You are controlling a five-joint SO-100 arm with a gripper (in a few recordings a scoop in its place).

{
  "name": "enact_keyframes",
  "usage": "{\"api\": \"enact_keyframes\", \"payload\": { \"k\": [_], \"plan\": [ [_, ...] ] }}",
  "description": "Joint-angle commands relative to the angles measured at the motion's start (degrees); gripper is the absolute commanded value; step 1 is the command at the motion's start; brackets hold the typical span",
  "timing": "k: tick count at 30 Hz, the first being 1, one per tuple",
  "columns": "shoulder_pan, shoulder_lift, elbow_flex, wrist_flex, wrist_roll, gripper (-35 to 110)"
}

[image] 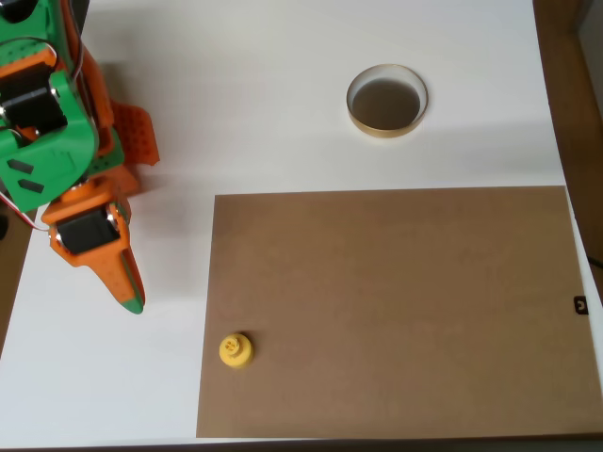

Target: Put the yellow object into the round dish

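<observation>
While the green-and-orange arm [57, 141] hung over the white table [264, 104] in the overhead view, its gripper [127, 292] pointed down-picture, fingers pressed together to a single tip, holding nothing. The yellow object [236, 349] sat knob-up on the brown board [396, 311], just inside that board's left edge near its lower corner, to the right of and below the gripper tip. The round dish [387, 101] lay empty on the table, above the board's top edge and well apart from the yellow piece.
</observation>
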Motion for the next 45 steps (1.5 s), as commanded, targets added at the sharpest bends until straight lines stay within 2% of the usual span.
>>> {"api": "enact_keyframes", "payload": {
  "k": [1,6,45],
  "plan": [
    [0.88,0.88,-0.7,0.0,-0.62,1],
    [0.88,0.88,-0.88,0.62,-3.34,2],
    [2.37,0.97,-0.97,1.14,-0.88,0]
  ]
}}
